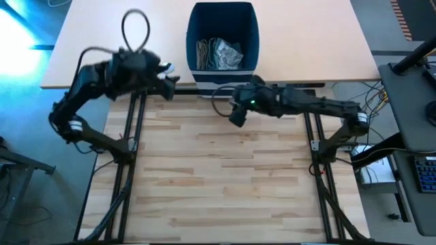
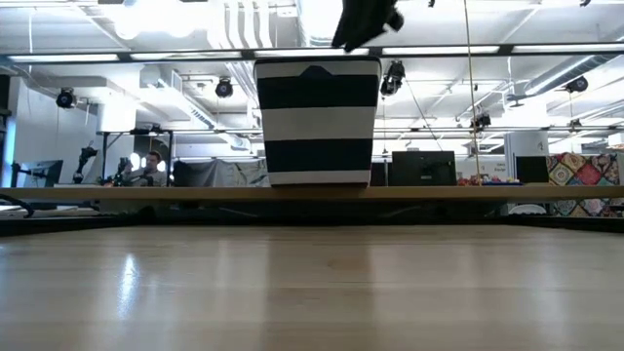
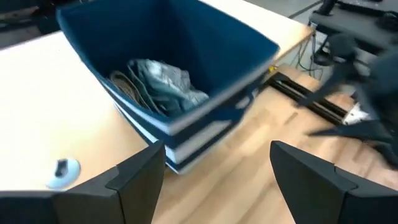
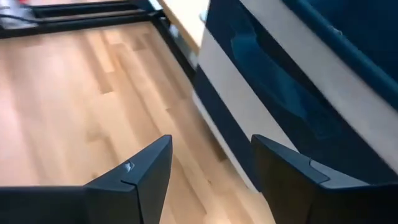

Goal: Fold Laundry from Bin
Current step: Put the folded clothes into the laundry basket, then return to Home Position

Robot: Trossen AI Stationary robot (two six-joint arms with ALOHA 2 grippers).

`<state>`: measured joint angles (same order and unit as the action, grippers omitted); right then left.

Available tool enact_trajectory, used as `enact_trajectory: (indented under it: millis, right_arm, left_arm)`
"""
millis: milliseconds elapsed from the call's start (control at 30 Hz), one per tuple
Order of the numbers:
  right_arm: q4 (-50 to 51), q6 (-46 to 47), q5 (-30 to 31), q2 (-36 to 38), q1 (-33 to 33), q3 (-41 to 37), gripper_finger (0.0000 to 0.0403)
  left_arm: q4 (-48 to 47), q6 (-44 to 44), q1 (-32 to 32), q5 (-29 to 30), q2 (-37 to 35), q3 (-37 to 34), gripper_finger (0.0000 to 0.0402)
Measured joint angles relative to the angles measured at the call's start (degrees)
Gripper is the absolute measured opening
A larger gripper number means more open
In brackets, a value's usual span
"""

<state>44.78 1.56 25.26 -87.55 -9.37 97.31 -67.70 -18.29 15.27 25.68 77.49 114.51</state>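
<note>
One bin sits at the top centre of the high view, with laundry bunched on its floor: a beige piece and a grey-green one can be made out, possibly more beneath. The cloth looks light, limp and prone to snagging, so pinching a raised fold or edge should lift it best. The left gripper, left of the bin, has its fingers spread and empty. The right gripper, just below the bin, is likewise spread and empty.

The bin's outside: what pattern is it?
Navy and white horizontal stripes on the bin, best in the low view.
</note>
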Motion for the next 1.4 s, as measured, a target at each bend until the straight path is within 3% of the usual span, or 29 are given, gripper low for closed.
enact_trajectory:
  millis: [233,400,567,700,833,1000,1233,1400]
  right_arm:
    - [-15.61,-3.88,7.45,-10.04,-6.11,-2.98,0.0206]
    - [-24.28,-6.01,7.57,-16.26,-13.42,2.46,0.0205]
    - [-22.79,-5.81,4.96,-21.51,-18.46,9.36,0.0205]
    - [-16.46,-0.69,-0.51,-21.72,-18.08,14.09,0.0205]
    - [-13.13,1.36,-2.97,-19.13,-13.34,14.59,0.0205]
    - [-13.86,-2.34,-3.28,-12.63,-3.08,11.42,0.0205]
    - [-11.59,4.02,-2.79,-5.26,14.77,5.18,0.0205]
    - [-6.87,15.22,-2.81,-1.02,25.20,4.92,0.0205]
  left_arm:
    - [6.21,-8.65,-11.13,1.16,-9.22,-15.70,0.0272]
    - [9.59,-14.59,-18.22,0.90,-13.06,-24.41,0.0272]
    - [12.71,-19.57,-23.75,0.75,-13.47,-29.88,0.0272]
    - [13.01,-22.89,-26.54,0.76,-11.88,-31.60,0.0272]
    - [12.99,-23.51,-29.39,0.69,-9.56,-31.63,0.0272]
    - [12.72,-26.26,-34.69,-4.78,-6.79,-30.79,0.0272]
    - [12.74,-28.54,-45.90,3.53,-7.45,-31.86,0.0272]
    - [12.28,-23.35,-50.07,3.12,-6.34,-31.92,0.0272]
